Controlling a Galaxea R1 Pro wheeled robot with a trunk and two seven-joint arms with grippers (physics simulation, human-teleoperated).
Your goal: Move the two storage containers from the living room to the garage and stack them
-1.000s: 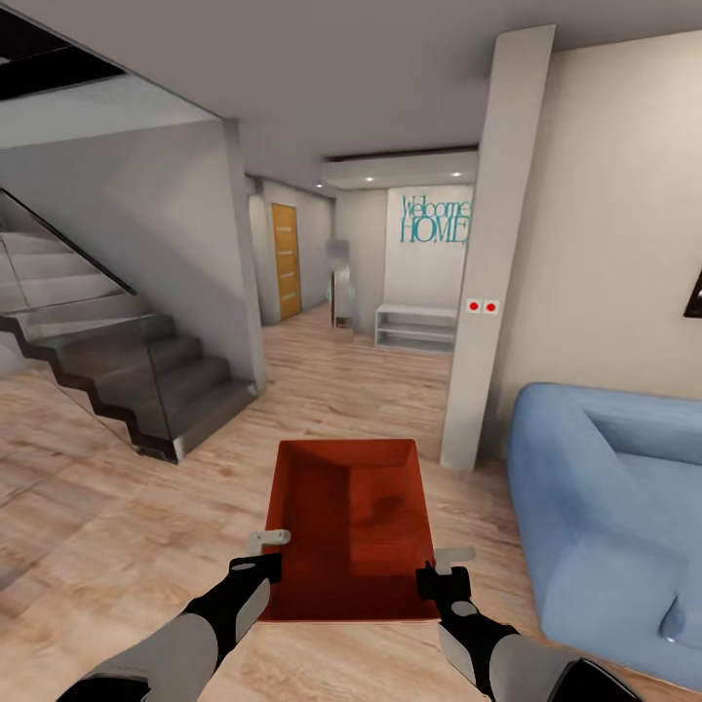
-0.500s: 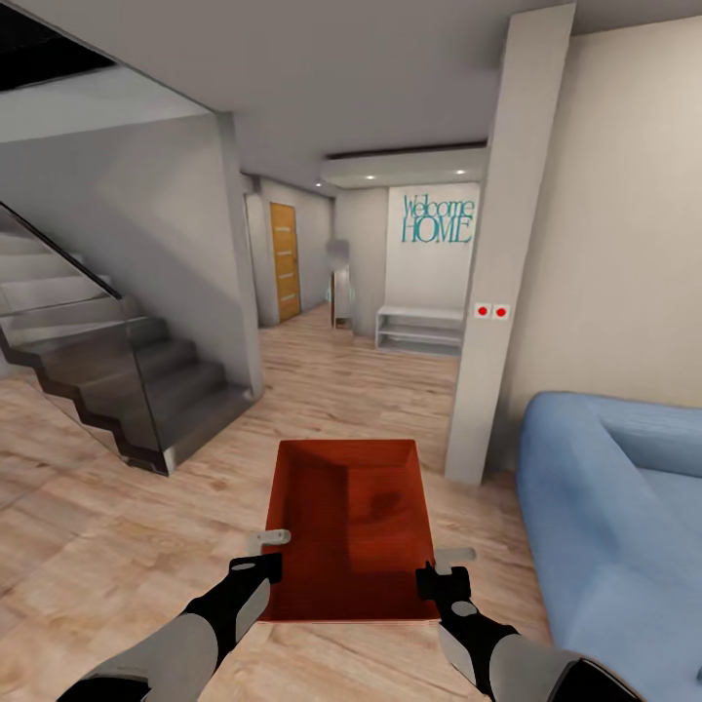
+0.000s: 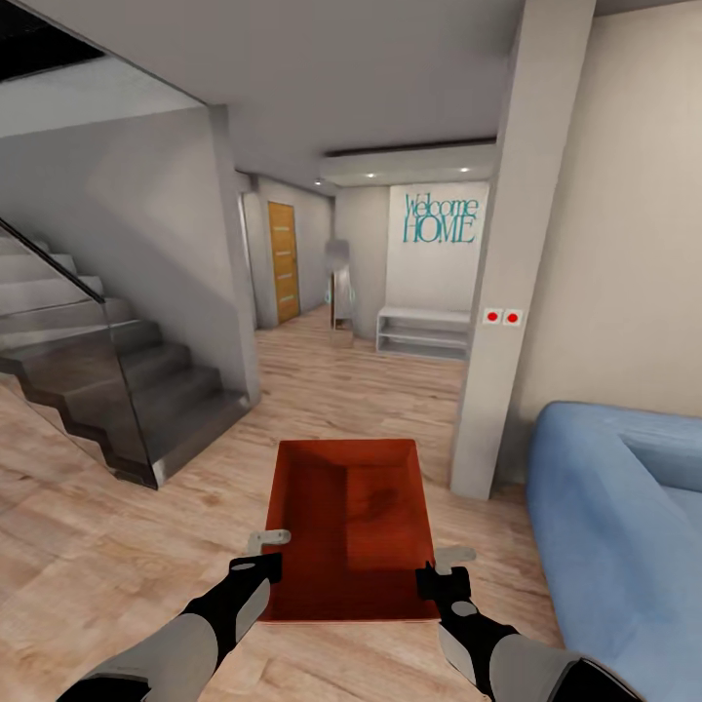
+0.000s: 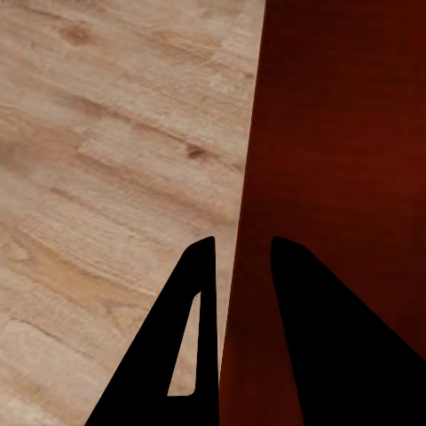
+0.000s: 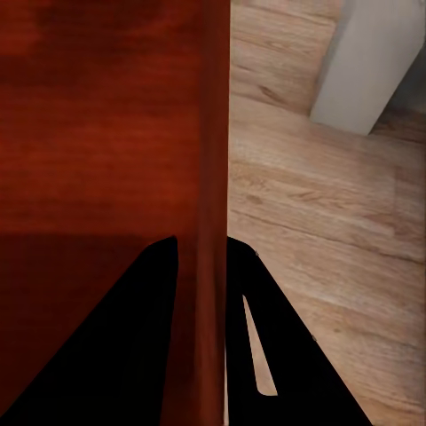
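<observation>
Item: container (image 3: 349, 526), orange-red, lidless. Carried level in front of the robot above the wood floor (image 3: 117, 546), held at its near end by both arms. A second container cannot be made out.

Left gripper (image 3: 265, 549): jaws narrow, pinched over the container's left wall; the left wrist view shows one finger (image 4: 191, 328) outside the wall and one inside. Right gripper (image 3: 447, 568): jaws narrow, pinched over the right wall in the same way, one finger (image 5: 257, 337) outside.

Change over the last second: the whole head view has shifted. The stairs (image 3: 107, 380) have slid off toward the left edge, the pillar (image 3: 517, 253) stands larger and further right, and the sofa (image 3: 624, 526) has moved further right. The container and both grippers sit at the same place in the picture. Judged: the base is rolling forward out of the living room with the grip unchanged; carrying stage, garage not reached, no stacking begun.

Surroundings: corridor ahead with an orange door (image 3: 284, 261), a white shelf (image 3: 422, 333) under a "Welcome HOME" sign (image 3: 441, 219), and two red switches (image 3: 502, 317) on the pillar.

Obstructions: the pillar and sofa lie close on the right, the stair foot on the left; the passage between looks open for the container's width.
</observation>
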